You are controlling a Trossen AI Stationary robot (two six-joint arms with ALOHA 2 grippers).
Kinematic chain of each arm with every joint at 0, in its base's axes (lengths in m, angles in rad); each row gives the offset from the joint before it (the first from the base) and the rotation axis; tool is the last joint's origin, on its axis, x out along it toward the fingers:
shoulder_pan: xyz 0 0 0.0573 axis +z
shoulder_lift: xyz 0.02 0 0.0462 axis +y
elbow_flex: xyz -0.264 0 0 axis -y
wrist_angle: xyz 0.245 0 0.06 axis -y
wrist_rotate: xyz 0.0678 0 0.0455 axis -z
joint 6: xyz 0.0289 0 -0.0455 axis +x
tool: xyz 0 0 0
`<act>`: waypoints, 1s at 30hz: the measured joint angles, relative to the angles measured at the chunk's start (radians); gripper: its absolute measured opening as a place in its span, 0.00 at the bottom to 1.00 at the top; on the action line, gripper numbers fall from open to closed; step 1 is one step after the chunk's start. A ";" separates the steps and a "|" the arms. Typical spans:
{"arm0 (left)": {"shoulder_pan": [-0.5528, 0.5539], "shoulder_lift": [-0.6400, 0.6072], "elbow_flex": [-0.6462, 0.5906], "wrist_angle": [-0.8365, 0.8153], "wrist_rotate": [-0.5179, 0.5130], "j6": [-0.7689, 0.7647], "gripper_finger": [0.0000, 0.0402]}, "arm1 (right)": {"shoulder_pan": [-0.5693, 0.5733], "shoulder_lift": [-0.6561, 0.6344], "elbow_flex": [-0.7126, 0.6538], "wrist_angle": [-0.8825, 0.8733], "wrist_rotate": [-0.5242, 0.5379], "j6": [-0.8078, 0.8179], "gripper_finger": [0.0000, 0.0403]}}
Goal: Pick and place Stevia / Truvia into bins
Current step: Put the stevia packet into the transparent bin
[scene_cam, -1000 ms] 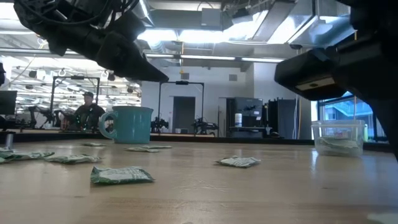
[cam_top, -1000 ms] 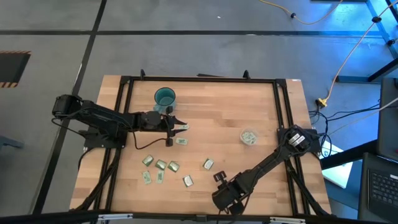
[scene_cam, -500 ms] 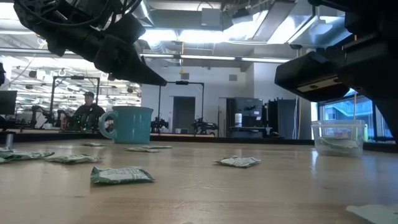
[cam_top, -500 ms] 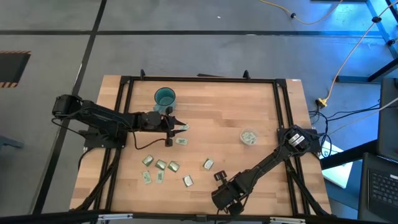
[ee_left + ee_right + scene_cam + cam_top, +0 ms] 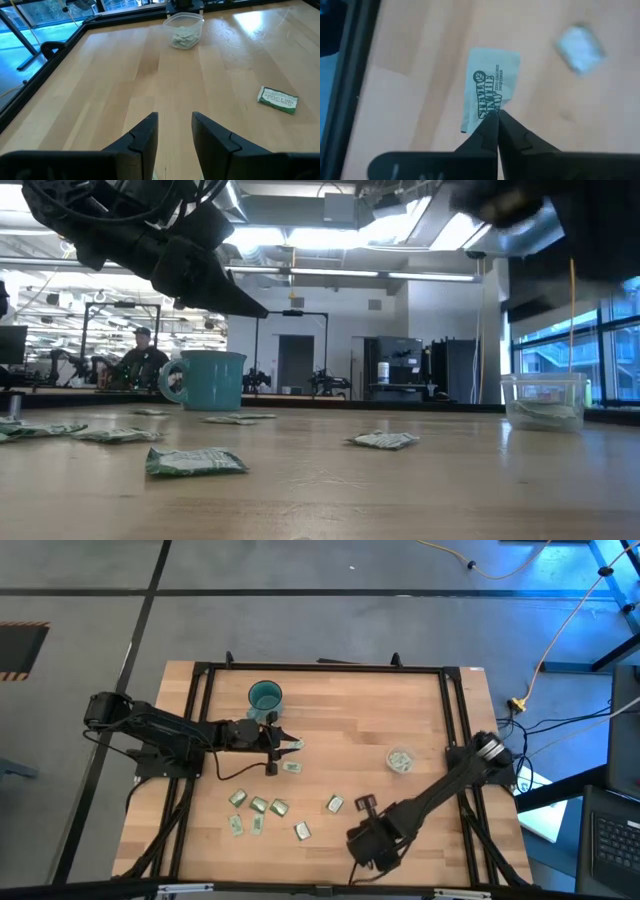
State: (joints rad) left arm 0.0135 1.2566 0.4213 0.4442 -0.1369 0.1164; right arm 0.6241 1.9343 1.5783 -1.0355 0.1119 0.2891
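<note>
**High view.** Pick apparently just made; carry to a bin next. Right gripper (image 5: pixel 364 806) at lower centre of the frame, just right of the sachet cluster; held sachet not discernible from here. Left gripper (image 5: pixel 288 746) left of centre, below the teal cup (image 5: pixel 265 696), tips almost at one sachet. Clear cup (image 5: pixel 401 760) right of centre, up and to the right of the right gripper. Counted on the table (image 5: pixel 350 700): nine loose sachets (image 5: pixel 279 808), two cups.

**Low view.** Teal cup at left-centre, clear cup at far right with sachets inside. About six loose sachets visible across the wood, the nearest at lower left. Dark left arm filling the upper left; right arm only a blur at upper right.

**Left wrist view.** Fingers (image 5: pixel 145 137) apart, nothing between them. One green-and-white sachet at the right edge. Clear cup at top centre, its contents too bunched to count.

**Right wrist view.** Tips pressed together, clamped on the lower edge of one Stevia sachet (image 5: pixel 490 85) at frame centre. One more sachet, blurred, at upper right on the wood. The held one hangs clear of the table.

Next, probably: raise, swing toward a cup, centre over the rim, only then part the tips. Thin edge pinch, so some risk of slipping or fluttering aside on release.
</note>
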 joint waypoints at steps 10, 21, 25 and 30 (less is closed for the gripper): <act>0.000 0.000 0.000 0.001 0.000 0.000 0.28 | -0.063 -0.260 -0.006 -0.278 0.196 0.075 0.00; 0.000 0.000 0.000 0.004 0.000 -0.001 0.28 | -0.214 -0.633 -0.371 -0.286 0.234 0.184 0.00; 0.000 0.000 0.000 0.004 0.000 0.001 0.28 | -0.289 -0.709 -0.540 -0.198 0.204 0.195 0.00; 0.000 0.000 0.000 0.004 0.000 0.001 0.28 | -0.383 -0.725 -0.702 -0.058 0.114 0.133 0.00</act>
State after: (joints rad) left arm 0.0135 1.2566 0.4213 0.4484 -0.1368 0.1175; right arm 0.2409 1.2093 0.8763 -1.0937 0.2260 0.4221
